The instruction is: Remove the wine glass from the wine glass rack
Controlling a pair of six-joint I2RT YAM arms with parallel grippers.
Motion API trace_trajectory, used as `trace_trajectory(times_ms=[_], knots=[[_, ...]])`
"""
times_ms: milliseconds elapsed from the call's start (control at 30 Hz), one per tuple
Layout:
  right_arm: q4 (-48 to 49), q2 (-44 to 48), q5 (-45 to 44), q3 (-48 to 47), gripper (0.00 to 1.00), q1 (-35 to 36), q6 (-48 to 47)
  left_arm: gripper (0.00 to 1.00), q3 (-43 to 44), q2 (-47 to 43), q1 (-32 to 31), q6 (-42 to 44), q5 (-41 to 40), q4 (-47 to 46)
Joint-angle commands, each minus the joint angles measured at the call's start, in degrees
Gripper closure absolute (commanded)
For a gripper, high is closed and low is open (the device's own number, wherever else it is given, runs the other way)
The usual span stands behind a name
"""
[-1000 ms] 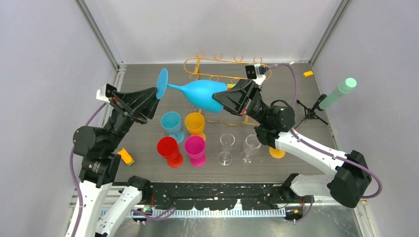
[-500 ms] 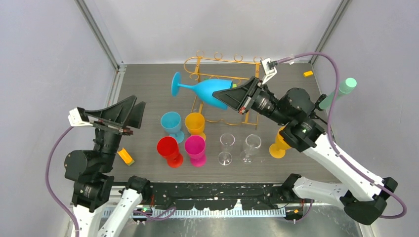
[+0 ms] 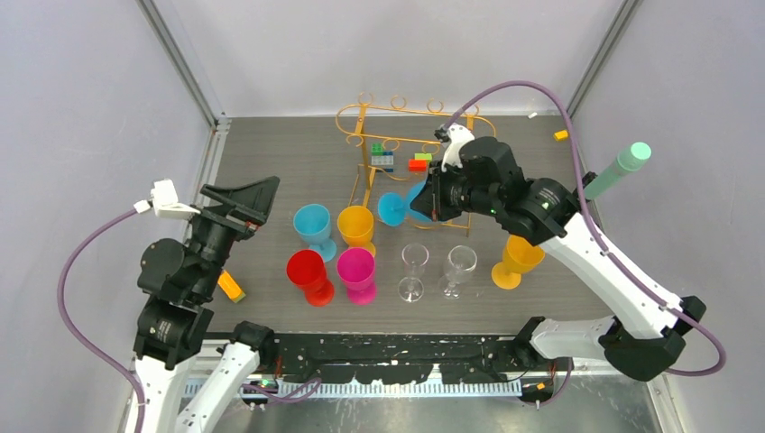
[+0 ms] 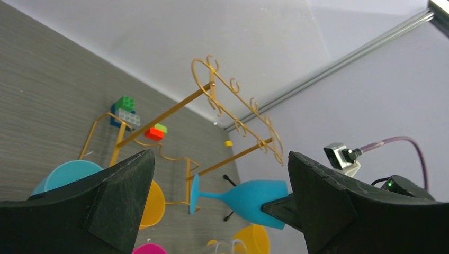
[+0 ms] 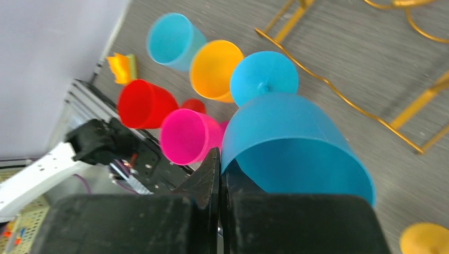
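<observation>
In front of the gold wine glass rack (image 4: 212, 87), a blue wine glass (image 3: 394, 207) is held up in the air by the right end effector (image 3: 433, 200). Its fingers (image 5: 205, 180) are shut tight, and the rim of the bowl is pinched between them. The glass is tipped on its side. The open bowl is turned toward the right end effector and the round foot is pointed away from it, to the left. The foot is seen very close to a thin leg of the rack, but it cannot be told if the two are touching. The glass is lower than the curly loops on top of the rack.

To the left of the foot of the glass, a light blue cup (image 3: 313, 222) and an orange cup (image 3: 355, 223) are stood side by side on the grey bench (image 3: 271, 144). A red cup (image 3: 307, 268) and a pink cup (image 3: 356, 266) are stood in front of them. Two clear glasses (image 3: 414, 262) and an orange glass (image 3: 517, 256) are stood to the right. Some small toy blocks (image 3: 382, 156) are seen on the bench under the rack.

The left end effector (image 3: 257, 206) is opened as wide as can be, and nothing is held in it. It is kept up off the bench, well apart from the blue glass, with its open side turned toward the rack.
</observation>
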State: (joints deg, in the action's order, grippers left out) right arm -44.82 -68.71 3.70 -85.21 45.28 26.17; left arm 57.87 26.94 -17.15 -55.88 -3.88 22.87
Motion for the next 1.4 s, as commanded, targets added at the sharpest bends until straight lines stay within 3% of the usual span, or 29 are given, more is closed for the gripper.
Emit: trace_trajectory(times_ms=[0,533,867,1367], knots=[[-8.66,-1.94,-5.98,-5.38,1.00,0.38,-4.30,0.00,1.41,1.37,0.01,5.17,0.69,1.76],[-14.76,-20.59,-24.69,-13.78,1.00,10.51,-5.97,0.02,3.77,2.67,0.01,10.92,3.23,6.30],[-13.15,-31.27,-25.00,-15.19,1.00,10.71,-9.87,0.02,3.55,1.98,0.01,11.53,2.62,7.22],[-10.05,-36.01,-23.85,-12.99,0.99,10.65,-9.84,0.02,2.73,1.79,0.01,11.40,2.40,7.43]])
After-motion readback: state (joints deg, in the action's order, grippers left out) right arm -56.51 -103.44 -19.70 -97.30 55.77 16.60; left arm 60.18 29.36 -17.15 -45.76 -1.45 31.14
